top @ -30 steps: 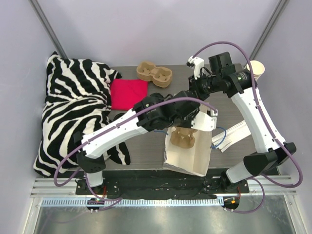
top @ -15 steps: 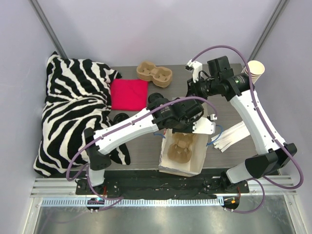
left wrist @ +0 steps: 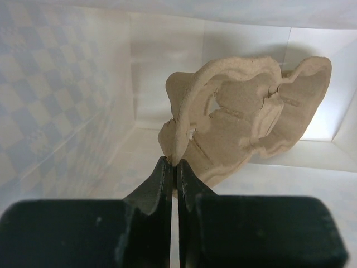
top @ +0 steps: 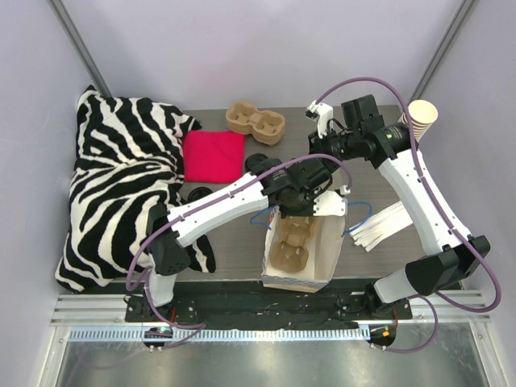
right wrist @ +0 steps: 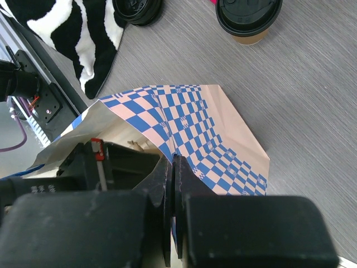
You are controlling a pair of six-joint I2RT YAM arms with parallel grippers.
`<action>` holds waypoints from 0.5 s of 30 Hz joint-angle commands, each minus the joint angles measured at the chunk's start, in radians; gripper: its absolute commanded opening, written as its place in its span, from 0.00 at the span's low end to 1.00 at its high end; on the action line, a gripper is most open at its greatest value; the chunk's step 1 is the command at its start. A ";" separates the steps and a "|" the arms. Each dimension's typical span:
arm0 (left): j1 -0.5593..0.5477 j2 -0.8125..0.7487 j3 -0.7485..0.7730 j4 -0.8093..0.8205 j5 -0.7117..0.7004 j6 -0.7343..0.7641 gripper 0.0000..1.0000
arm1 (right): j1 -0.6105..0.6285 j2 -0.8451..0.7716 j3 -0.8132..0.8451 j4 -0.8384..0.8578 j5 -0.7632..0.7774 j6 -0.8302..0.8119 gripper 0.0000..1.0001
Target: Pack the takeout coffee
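Note:
The takeout coffee (right wrist: 248, 19), a tan cup with a black lid, stands on the table beyond the bag in the right wrist view; the top view shows its lid, partly hidden by my left arm. My left gripper (left wrist: 175, 163) is inside the white paper bag (top: 322, 258), shut on the rim of a brown pulp cup carrier (left wrist: 245, 128). The carrier (top: 292, 242) sits tilted deep inside the bag. My right gripper (right wrist: 173, 162) is shut on the bag's blue-checkered edge (right wrist: 212, 139) and holds it up.
A loose black lid (top: 196, 194) lies by the zebra pillow (top: 121, 185). A red cloth (top: 214, 155) and a second carrier (top: 255, 122) are at the back. Stacked tan cups (top: 421, 117) stand far right, thin white wrapped straws beside the open bag.
My left gripper has carried the cup carrier down into the bag. The bag has swung more upright and shifted slightly left, with my right gripper still on its edge.

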 commanded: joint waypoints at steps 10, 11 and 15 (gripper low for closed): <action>0.022 -0.017 0.088 0.041 0.028 -0.038 0.41 | 0.002 -0.042 -0.016 0.021 -0.007 -0.012 0.01; 0.022 -0.017 0.110 0.026 0.028 -0.040 0.44 | 0.002 -0.046 -0.019 0.023 -0.001 -0.014 0.01; 0.022 -0.036 0.190 0.013 0.028 -0.055 0.56 | 0.000 -0.050 -0.039 0.029 0.010 -0.018 0.01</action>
